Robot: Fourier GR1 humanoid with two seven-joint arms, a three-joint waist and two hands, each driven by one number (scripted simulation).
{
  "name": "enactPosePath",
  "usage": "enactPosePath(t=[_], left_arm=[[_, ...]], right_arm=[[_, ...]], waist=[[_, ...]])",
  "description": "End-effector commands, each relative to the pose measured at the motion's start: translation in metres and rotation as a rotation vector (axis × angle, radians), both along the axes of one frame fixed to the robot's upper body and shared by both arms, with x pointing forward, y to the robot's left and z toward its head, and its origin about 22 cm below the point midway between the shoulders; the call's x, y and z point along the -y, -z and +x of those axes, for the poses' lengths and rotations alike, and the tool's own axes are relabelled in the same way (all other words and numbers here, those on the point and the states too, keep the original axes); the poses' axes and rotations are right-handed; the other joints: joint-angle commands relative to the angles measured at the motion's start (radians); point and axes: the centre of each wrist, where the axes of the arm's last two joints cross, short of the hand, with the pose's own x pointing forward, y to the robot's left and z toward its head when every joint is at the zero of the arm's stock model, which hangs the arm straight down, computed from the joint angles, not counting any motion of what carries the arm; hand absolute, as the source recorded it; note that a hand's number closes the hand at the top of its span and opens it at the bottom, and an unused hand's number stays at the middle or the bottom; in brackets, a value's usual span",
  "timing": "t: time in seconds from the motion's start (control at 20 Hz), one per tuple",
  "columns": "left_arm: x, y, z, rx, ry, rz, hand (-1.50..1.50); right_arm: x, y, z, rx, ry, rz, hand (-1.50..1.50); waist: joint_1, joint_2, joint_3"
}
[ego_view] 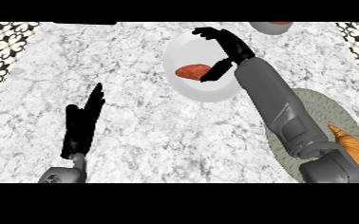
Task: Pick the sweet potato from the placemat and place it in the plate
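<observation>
The reddish-brown sweet potato (191, 71) lies on the white plate (188, 47) in the upper middle of the counter. My right hand (232, 47) reaches over the plate's right side and is open. Its fingers (210, 32) spread toward the plate's far rim, while the thumb (214, 71) points at the potato's right end, touching or nearly touching it. The round grey-green placemat (319, 111) lies at the right, partly hidden under my right forearm. My left hand (80, 123) rests open at the lower left, fingers straight and pointing up.
An orange vegetable (346, 141) lies on the placemat's right edge. A grey bowl (268, 27) with something orange inside sits at the top edge, right of the plate. Patterned floor shows at both upper corners beside the marble counter (140, 90).
</observation>
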Motion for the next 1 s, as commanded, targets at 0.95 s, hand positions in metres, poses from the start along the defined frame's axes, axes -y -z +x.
enactPosePath(t=[0.95], left_arm=[[-0.006,-0.004,0.016,0.005,0.007,-0.014,0.0]], right_arm=[[0.072,0.031,-0.01,-0.052,-0.072,0.463,-1.5]], waist=[[0.006,0.004,-0.001]])
